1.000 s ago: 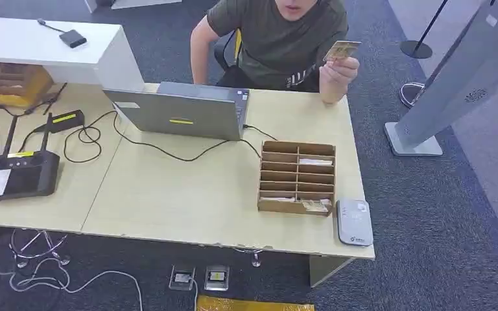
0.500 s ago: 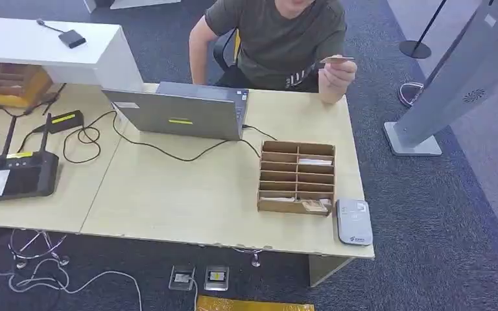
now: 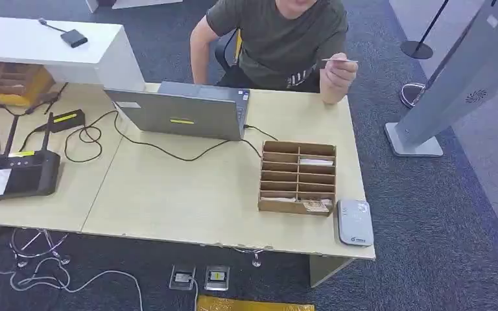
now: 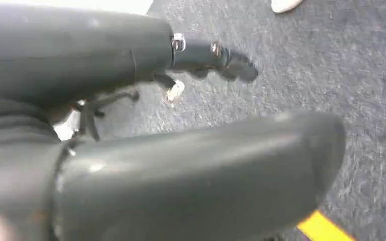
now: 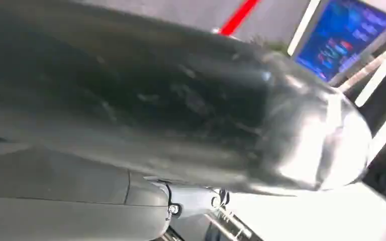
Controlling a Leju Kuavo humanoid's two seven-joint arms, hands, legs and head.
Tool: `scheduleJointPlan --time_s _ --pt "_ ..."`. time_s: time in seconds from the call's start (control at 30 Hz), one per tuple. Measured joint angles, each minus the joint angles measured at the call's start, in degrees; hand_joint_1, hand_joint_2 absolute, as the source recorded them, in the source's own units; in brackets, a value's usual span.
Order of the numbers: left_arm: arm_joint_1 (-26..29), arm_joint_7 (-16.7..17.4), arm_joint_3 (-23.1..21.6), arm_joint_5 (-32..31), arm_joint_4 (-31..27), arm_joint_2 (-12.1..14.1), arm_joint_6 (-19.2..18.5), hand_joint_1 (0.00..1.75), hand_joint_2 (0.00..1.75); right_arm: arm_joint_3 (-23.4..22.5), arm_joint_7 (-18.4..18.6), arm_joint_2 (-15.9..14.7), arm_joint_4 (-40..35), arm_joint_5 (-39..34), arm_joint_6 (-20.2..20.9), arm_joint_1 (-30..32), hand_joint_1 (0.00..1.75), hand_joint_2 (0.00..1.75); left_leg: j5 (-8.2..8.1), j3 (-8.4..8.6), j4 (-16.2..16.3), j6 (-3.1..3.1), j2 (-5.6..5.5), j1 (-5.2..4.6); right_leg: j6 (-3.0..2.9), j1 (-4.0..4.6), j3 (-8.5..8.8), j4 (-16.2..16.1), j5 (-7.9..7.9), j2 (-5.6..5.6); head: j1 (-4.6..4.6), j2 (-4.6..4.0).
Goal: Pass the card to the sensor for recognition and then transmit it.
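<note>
At the far right corner of the desk (image 3: 168, 194), a person (image 3: 275, 35) is sitting behind it and holding the card (image 3: 339, 61) up edge-on in one hand (image 3: 337, 76), above the desk's far edge. The card is showing as a thin pale line in the head view, so its face cannot be read.

On the desk, near right: a wooden slotted card rack (image 3: 297, 177) is lying with several slots holding cards. Just beside it, at the near right corner, a small grey card reader (image 3: 355, 222) is sitting flat. A grey laptop (image 3: 180, 110) is standing open at the far middle, lid back toward the camera. Far left: a black terminal (image 3: 21, 173) with cables looping across the top. A white cabinet (image 3: 52, 48) is standing beyond the left end, and a grey kiosk stand (image 3: 457, 81) is leaning on the carpet at right.

The left wrist view is giving what the head view is not: the left hand (image 4: 191, 150), thick grey thumb in front and dark fingers (image 4: 226, 60) extended beyond, apart from each other, holding nothing, hanging over grey carpet (image 4: 331, 60).

The right wrist view is showing the right hand (image 5: 191, 115) as a blurred dark grey mass close to the lens, with a blue screen (image 5: 342, 40) behind it; whether its fingers are spread or curled cannot be told.
</note>
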Motion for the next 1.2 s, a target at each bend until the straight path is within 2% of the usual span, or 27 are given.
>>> scheduleJointPlan --time_s 0.03,0.1,0.13,0.17,0.2,0.23,0.27,0.37,0.47,0.77,1.0,1.2 --pt "0.01 0.13 0.00 -0.24 0.02 0.00 0.04 0.00 0.00 1.16 1.01 -0.94 -0.28 1.01 0.09 -0.11 0.00 0.00 0.01 -0.01 0.01 0.01 -0.01 0.00 0.03 -0.01 0.01 0.00 0.02 0.00 0.07 0.00" --pt "0.03 0.33 0.00 -0.74 0.09 0.00 0.04 0.00 0.00 3.54 5.26 -3.08 -1.25 3.54 0.72 -0.34 0.00 0.00 0.03 -0.02 0.01 0.03 -0.08 -0.01 0.04 -0.01 0.00 0.00 0.03 -0.06 0.02 0.00" --pt "0.03 0.54 0.00 -1.38 0.11 0.02 -0.07 0.00 0.00 6.94 15.00 -8.04 -4.54 6.31 5.18 -0.22 0.00 0.00 0.07 -0.05 0.02 0.08 -0.28 -0.16 0.05 -0.16 -0.03 0.01 0.02 -0.30 0.05 0.00" --pt "0.04 0.57 0.00 -1.49 0.11 0.02 -0.09 0.00 0.00 7.80 16.86 -9.88 -5.93 6.35 7.95 -0.48 0.00 0.00 0.08 -0.09 0.02 0.07 -0.29 -0.16 0.05 -0.17 -0.03 0.06 0.02 -0.29 -0.02 0.00" --pt "0.03 0.59 0.00 -2.16 0.13 0.24 -0.20 0.00 0.00 11.31 18.53 -15.48 -12.78 0.65 24.75 -6.08 0.00 0.00 0.09 -0.05 0.01 0.04 -0.18 -0.07 0.04 -0.07 -0.08 0.06 0.03 -0.13 -0.02 0.00" --pt "-0.05 0.59 0.00 -2.75 0.13 0.35 0.00 0.00 0.00 17.24 18.62 -20.85 -17.03 -2.15 30.87 -12.93 0.00 1.75 0.16 -0.03 0.02 0.05 -0.47 -0.04 0.04 -0.05 -0.08 0.06 0.03 -0.41 0.11 0.00" --pt "-0.04 0.59 0.00 -3.50 0.31 0.48 0.41 0.00 0.00 28.70 18.66 -25.65 -19.98 -1.84 40.55 -21.80 0.00 1.75 0.17 -0.06 0.01 0.03 -0.47 -0.03 0.04 -0.03 -0.09 0.06 0.02 -0.40 0.02 0.00" --pt "-0.05 0.59 0.00 -4.54 0.33 0.48 -0.06 0.00 0.00 35.02 18.68 -25.48 -20.30 1.19 44.58 -25.94 0.00 1.75 0.17 -0.05 0.01 0.03 -0.46 -0.01 0.03 -0.01 -0.10 0.06 0.02 -0.38 0.00 0.00" --pt "-0.04 0.59 0.02 -5.88 0.50 0.55 -1.51 0.00 0.00 40.26 18.70 -24.91 -20.30 2.64 47.61 -27.50 0.00 1.75 0.17 -0.05 0.02 0.03 -0.49 0.00 0.04 -0.01 -0.11 0.05 0.02 -0.42 0.02 0.00" --pt "0.02 0.43 0.02 -7.71 0.61 1.40 -3.02 0.00 0.00 47.52 18.75 -23.64 -20.28 4.54 53.07 -29.15 0.00 1.75 0.15 -0.06 0.01 0.01 -0.47 0.03 0.01 0.03 -0.13 0.06 0.00 -0.36 0.00 0.00" --pt "0.03 0.43 0.00 -10.60 0.63 1.68 -4.59 0.00 0.00 51.84 18.75 -21.94 -19.67 7.62 50.75 -30.17 0.00 1.75 0.16 -0.06 0.01 0.01 -0.47 0.05 0.00 0.04 -0.13 0.06 -0.01 -0.36 0.04 0.00" --pt "0.13 0.68 -0.04 -13.44 0.63 2.38 -6.62 0.00 0.00 52.47 18.77 -20.30 -19.32 11.20 50.05 -25.88 0.00 1.75 0.13 -0.05 0.02 -0.02 -0.47 0.05 -0.02 0.05 -0.14 0.05 -0.03 -0.34 0.02 0.00"
